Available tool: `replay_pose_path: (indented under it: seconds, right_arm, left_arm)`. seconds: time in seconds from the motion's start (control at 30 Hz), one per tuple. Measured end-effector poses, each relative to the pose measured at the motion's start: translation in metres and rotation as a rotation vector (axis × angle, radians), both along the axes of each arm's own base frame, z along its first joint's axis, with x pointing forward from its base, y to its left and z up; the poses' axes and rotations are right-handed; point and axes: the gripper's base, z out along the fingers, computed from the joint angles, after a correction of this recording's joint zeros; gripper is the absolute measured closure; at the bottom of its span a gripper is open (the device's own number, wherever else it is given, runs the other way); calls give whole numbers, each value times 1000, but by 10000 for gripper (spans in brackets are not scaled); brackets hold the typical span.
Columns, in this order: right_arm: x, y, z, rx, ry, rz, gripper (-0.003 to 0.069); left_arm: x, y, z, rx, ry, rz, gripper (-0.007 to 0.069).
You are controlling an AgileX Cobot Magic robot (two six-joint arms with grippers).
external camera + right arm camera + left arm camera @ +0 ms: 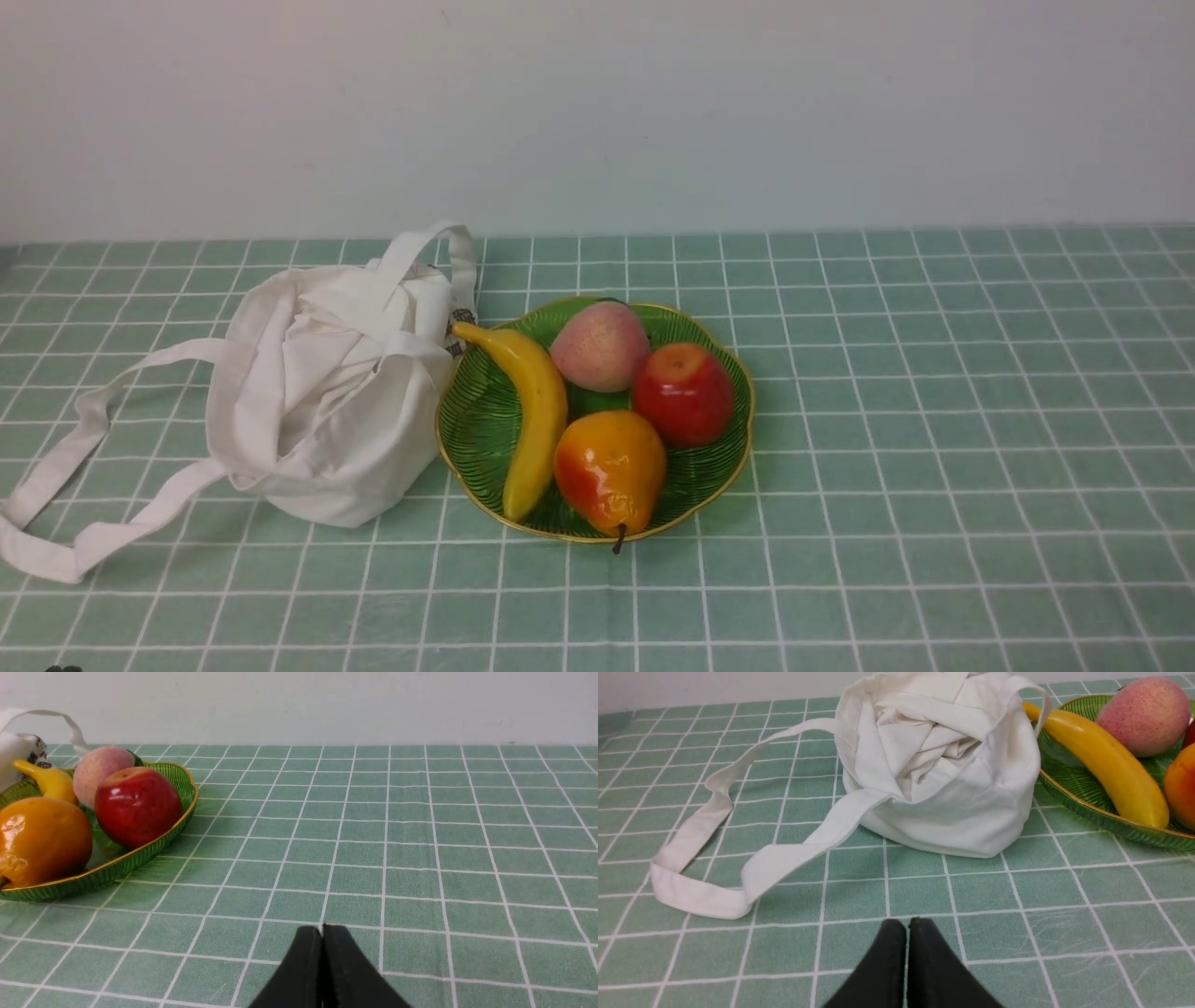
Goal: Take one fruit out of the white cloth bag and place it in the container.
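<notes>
The white cloth bag (pixel 327 392) slumps crumpled left of centre, its long straps trailing toward the front left; in the left wrist view the white cloth bag (pixel 943 765) shows folded cloth at its mouth. The orange-yellow pear-shaped fruit (pixel 611 471) lies in the green gold-rimmed container (pixel 467 429) at its near side, stem pointing forward. My left gripper (pixel 907 924) is shut and empty over bare cloth, well short of the bag. My right gripper (pixel 322 929) is shut and empty, right of the container (pixel 154 851). Neither gripper shows in the front view.
A banana (pixel 534 415), a pink peach (pixel 599 345) and a red apple (pixel 683 394) share the plate. The green checked tablecloth (pixel 934 448) covers the table up to a pale wall at the back.
</notes>
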Motion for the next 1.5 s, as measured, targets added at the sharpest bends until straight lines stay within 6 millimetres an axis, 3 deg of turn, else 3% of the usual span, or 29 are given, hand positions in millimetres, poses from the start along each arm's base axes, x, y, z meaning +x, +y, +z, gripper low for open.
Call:
replay_pose_path:
  seconds: [1.5]
  right_arm:
    - [0, 0, 0, 0, 0, 0, 674]
  left_arm:
    - [0, 1, 0, -3, 4, 7, 632]
